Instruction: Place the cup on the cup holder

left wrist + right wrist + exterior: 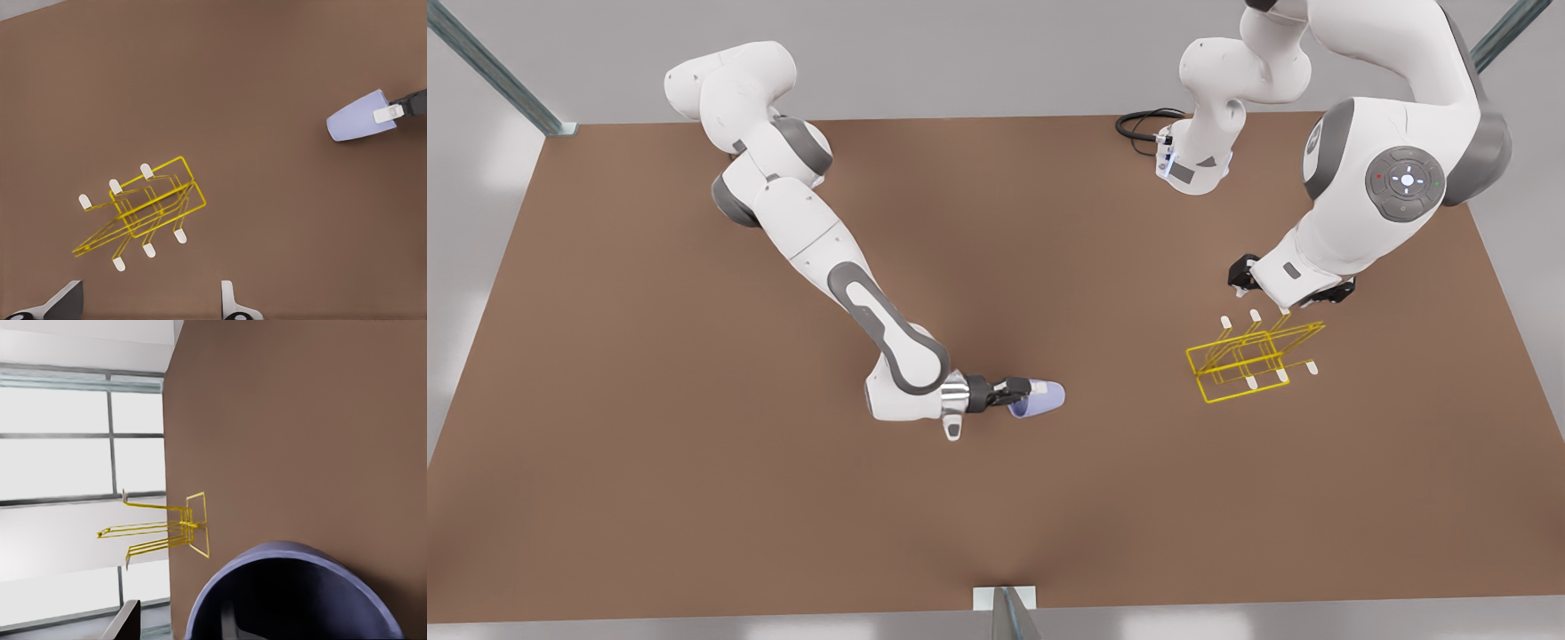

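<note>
The right gripper has its fingers open around the pale lavender tapered cup's rim; it should carry the cup toward three o'clock and slip the mouth over a white-tipped prong of the yellow wire cup holder. The left gripper waits, spread wide, just beside the rack.

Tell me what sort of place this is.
Probably a simulated robot test cell, not a home: a bare brown table with metal frame posts at its corners, two white arms mounted on it, and a cup and yellow wire cup holder. The right wrist view shows large windows beyond.
</note>
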Motion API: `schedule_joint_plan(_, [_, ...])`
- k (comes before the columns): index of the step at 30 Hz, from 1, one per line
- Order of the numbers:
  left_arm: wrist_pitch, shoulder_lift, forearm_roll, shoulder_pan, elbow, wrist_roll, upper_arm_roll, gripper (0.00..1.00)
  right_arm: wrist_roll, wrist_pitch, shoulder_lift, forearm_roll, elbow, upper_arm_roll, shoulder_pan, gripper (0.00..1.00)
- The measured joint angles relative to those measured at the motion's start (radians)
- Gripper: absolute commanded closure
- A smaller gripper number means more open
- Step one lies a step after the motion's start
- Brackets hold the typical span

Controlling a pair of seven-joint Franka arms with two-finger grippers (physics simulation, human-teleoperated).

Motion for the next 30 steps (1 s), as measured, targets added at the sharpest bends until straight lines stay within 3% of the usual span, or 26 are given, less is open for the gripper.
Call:
schedule_joint_plan(9, [-0.001,0.0,0.0,-0.001,0.001,0.0,0.0,0.0,-0.024,-0.077,-0.035,-0.084,-0.102,-0.037,-0.127,0.42])
schedule_joint_plan(10, [-0.001,0.0,0.0,-0.002,0.001,0.0,0.0,0.0,-0.027,-0.095,-0.066,-0.112,-0.133,-0.037,-0.158,0.02])
schedule_joint_plan(11, [-0.001,0.0,0.0,-0.002,0.001,0.0,0.0,0.0,-0.028,-0.117,-0.115,-0.154,-0.167,-0.037,-0.199,0.0])
schedule_joint_plan(15, [-0.001,0.0,0.0,-0.002,0.001,0.0,0.0,0.0,0.007,-0.312,-0.525,-0.529,-0.202,-0.033,-0.427,0.0])
schedule_joint_plan(17, [0.0,0.029,-0.001,-0.019,0.001,0.0,0.0,0.0,0.043,-0.443,-0.758,-0.829,-0.154,-0.04,-0.43,0.0])
schedule_joint_plan(18, [0.001,0.055,-0.005,-0.066,0.002,-0.001,0.001,0.0,0.059,-0.504,-0.831,-0.978,-0.141,-0.09,-0.39,0.0])
schedule_joint_plan(19, [0.002,0.095,-0.019,-0.139,0.007,-0.002,0.0,0.0,0.079,-0.554,-0.869,-1.097,-0.145,-0.177,-0.33,0.0])
schedule_joint_plan(21, [0.044,0.239,-0.07,-0.287,0.063,-0.013,-0.003,0.0,0.129,-0.645,-0.903,-1.254,-0.163,-0.248,-0.308,0.0])
schedule_joint_plan(25, [0.327,0.463,-0.172,-0.431,0.086,-0.088,-0.024,0.0,0.241,-0.792,-0.913,-1.423,-0.147,-0.275,-0.307,0.0])
schedule_joint_plan(30, [0.545,0.537,-0.123,-0.436,0.072,-0.036,-0.035,0.0,0.349,-0.884,-0.914,-1.465,-0.129,-0.278,-0.353,0.0])
